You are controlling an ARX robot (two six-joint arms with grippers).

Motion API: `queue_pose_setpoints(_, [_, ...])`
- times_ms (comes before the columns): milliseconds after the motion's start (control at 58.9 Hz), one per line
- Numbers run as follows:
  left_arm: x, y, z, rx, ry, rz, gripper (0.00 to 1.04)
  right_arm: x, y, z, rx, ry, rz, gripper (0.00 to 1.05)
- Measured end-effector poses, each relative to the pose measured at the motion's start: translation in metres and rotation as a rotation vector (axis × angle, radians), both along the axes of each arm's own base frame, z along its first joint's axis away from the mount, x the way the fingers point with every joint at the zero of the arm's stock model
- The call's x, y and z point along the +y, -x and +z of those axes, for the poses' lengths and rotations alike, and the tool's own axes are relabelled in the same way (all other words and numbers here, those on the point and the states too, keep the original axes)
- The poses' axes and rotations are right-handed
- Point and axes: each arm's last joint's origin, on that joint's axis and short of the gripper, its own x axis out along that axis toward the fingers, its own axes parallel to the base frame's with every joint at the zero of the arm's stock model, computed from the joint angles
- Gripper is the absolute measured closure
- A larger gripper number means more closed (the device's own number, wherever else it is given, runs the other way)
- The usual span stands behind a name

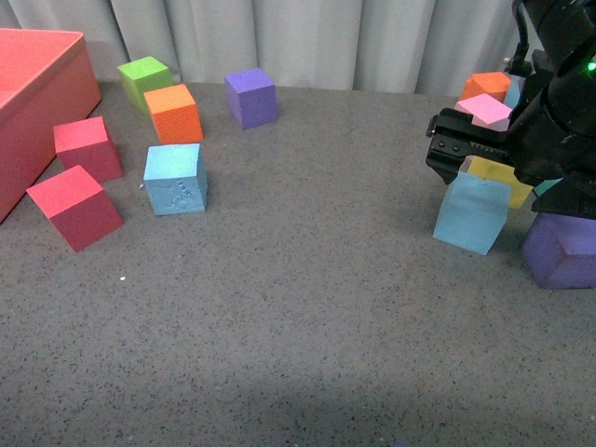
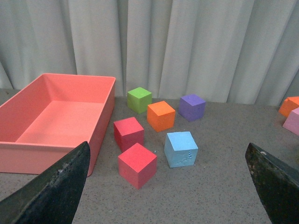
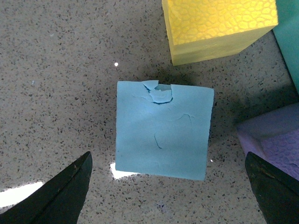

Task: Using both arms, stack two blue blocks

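1. My right claw [image 3: 170,198] is released: the fingers [image 3: 65,196] are spread wide and grip nothing. It hangs straight over the first blue block [image 3: 162,130], which sits centred between them and touches neither.
2. The block is a cube, so it has no long axis. Its sides run almost square to my finger line. The front view shows it tipped on the table [image 1: 307,307].
3. A yellow cube [image 3: 217,28] lies just beside it and a purple cube [image 3: 275,140] is near. I judge snagging possible.
4. The second blue block [image 1: 174,179], embossed, sits flat and well apart on the left.
5. My left claw [image 2: 166,196], released and empty, is the nearer arm to it.
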Motion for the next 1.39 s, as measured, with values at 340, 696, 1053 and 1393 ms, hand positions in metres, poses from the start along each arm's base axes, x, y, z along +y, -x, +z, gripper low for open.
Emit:
queue_pose_setpoints(340, [0.000,0.000,0.000,0.000,0.000,0.000,0.07,0.005,-0.015,-0.024,0.068,0.001,-0.006,0.10])
queue_pose_setpoints(696, [0.000,0.000,0.000,0.000,0.000,0.000,0.07,0.010,-0.025,-0.037,0.111,0.031,-0.006,0.43])
queue_pose_setpoints(1053, [0.000,0.000,0.000,0.000,0.000,0.000,0.07,0.038,-0.028,-0.021,0.039,-0.009,0.096,0.58])
queue_pose_setpoints(1393, [0.000,0.000,0.000,0.000,0.000,0.000,0.07,0.098,-0.032,-0.014,0.004,-0.040,0.310,0.58])
